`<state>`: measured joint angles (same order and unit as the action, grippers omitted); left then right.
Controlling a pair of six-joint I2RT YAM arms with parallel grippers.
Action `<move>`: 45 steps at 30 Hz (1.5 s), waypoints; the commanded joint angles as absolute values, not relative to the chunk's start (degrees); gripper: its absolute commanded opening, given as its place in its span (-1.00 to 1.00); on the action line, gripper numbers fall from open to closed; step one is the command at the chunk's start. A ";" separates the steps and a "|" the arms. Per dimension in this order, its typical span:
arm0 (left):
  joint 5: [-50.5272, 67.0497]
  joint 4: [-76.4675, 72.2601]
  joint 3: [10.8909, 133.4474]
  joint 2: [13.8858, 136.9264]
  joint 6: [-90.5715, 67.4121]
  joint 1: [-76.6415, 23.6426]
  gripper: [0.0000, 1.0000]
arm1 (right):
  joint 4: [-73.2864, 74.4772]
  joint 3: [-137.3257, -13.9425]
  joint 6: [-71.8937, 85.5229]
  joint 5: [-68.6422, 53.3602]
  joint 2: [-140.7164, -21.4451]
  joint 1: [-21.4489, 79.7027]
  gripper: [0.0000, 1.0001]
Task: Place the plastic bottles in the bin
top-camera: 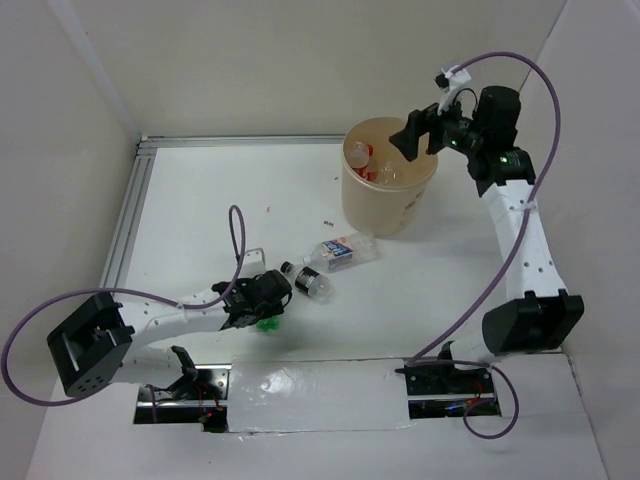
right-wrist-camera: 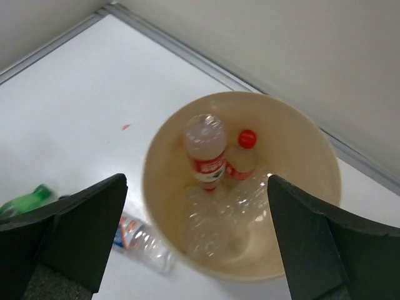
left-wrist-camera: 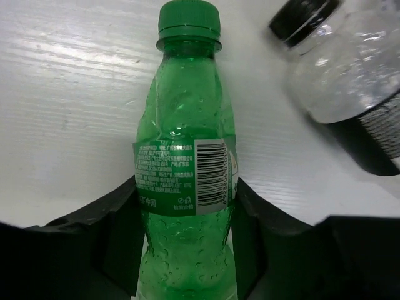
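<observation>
Lying on the table [top-camera: 200, 200], the green bottle [left-wrist-camera: 187, 187] is gripped at its label by the left gripper [top-camera: 264, 312]. Its fingers [left-wrist-camera: 119, 244] are pressed against both sides, and the cap points away from the wrist. Just right of it, a dark-label bottle [top-camera: 310, 283] with a black cap is seen on its side, near the green bottle but apart from it. Further right and nearer the bin [top-camera: 375, 215], a blue-label bottle [top-camera: 348, 250] lies flat on the table. Inside the bin, a red-label bottle [right-wrist-camera: 206, 147] and a red-capped bottle [right-wrist-camera: 245, 153] are seen side by side, with a clear bottle [right-wrist-camera: 225, 219] beside them. Above the bin's rim, the right gripper [top-camera: 415, 135] is held with its jaws spread wide and nothing between them.
</observation>
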<state>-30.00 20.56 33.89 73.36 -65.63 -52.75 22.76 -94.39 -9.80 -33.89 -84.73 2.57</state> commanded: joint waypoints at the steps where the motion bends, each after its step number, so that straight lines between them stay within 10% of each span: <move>1: -29.44 20.38 36.38 74.36 -64.34 -52.99 -0.02 | 32.33 -92.84 -16.86 -46.22 -75.87 2.20 1.00; 6: -33.38 29.34 41.30 66.13 -65.39 -57.29 -0.70 | 35.41 -79.83 -23.97 -46.59 -62.70 2.20 0.35; 14: -37.35 17.53 55.70 56.86 -42.35 -61.44 -0.73 | 38.85 -61.47 -27.69 -46.58 -50.37 1.67 -0.78; 22: -23.23 -6.67 79.16 80.13 -28.13 -51.08 -0.73 | 40.69 -51.86 -29.00 -45.97 -46.58 1.67 0.24; 27: -17.49 -11.60 95.84 95.16 -29.44 -47.11 -0.65 | 40.69 -49.66 -29.53 -44.83 -45.44 1.14 0.34; 38: -12.66 -0.97 122.96 119.26 -31.03 -45.09 0.90 | 38.78 -46.25 -42.50 -45.09 -45.44 0.62 0.98; 45: -15.12 2.09 114.28 106.02 -29.71 -45.09 0.99 | 33.05 -41.31 -65.97 -47.19 -48.24 3.07 0.98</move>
<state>-13.80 2.24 116.20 116.01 -31.40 -45.28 38.02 -42.13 -51.68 -44.91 -46.41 1.72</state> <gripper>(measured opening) 0.995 0.990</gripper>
